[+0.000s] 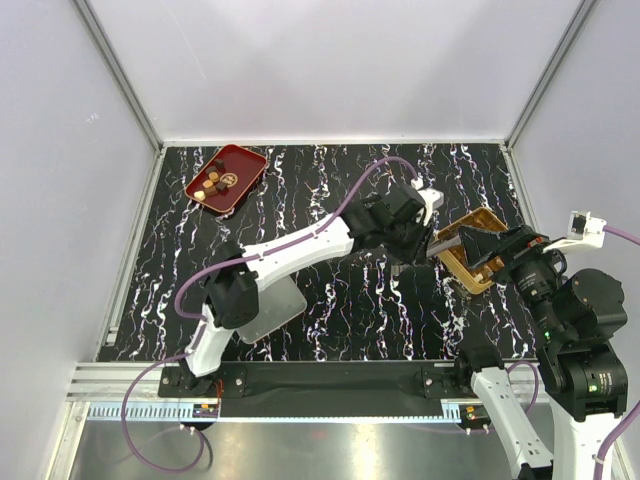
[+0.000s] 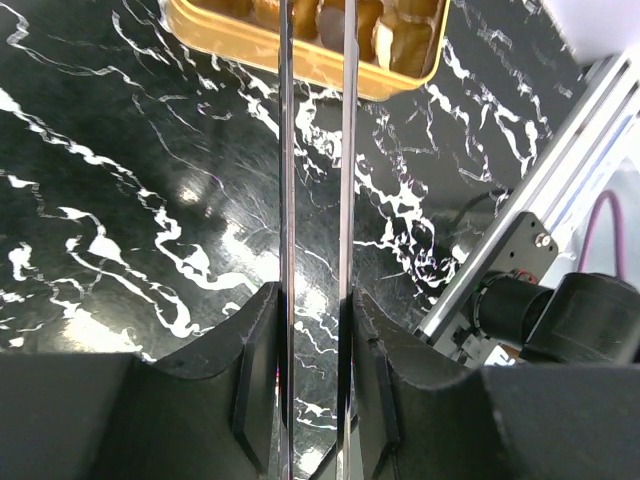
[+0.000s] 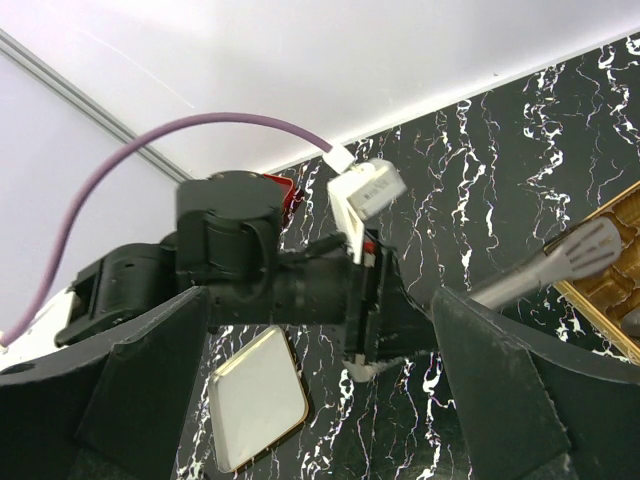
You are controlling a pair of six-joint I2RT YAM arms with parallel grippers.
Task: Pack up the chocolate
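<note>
Top external view: nearest, the right gripper [image 3: 315,340] gapes wide and empty just beside the gold box [image 1: 470,272]. The left gripper [image 2: 315,298] pinches metal tongs [image 2: 345,150] reaching that box. Chocolate [image 1: 215,182] lies in the red tray [image 1: 246,160], well beyond the box, far left.

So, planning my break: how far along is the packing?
Several chocolates already sit in the gold box. The left tool holds tongs reaching to it. More wait on the red tray, and the lid lies aside.

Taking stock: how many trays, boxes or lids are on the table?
3: red rectangular tray far left; gold compartmented box right; pale gold-rimmed lid near left, partly behind left arm.
</note>
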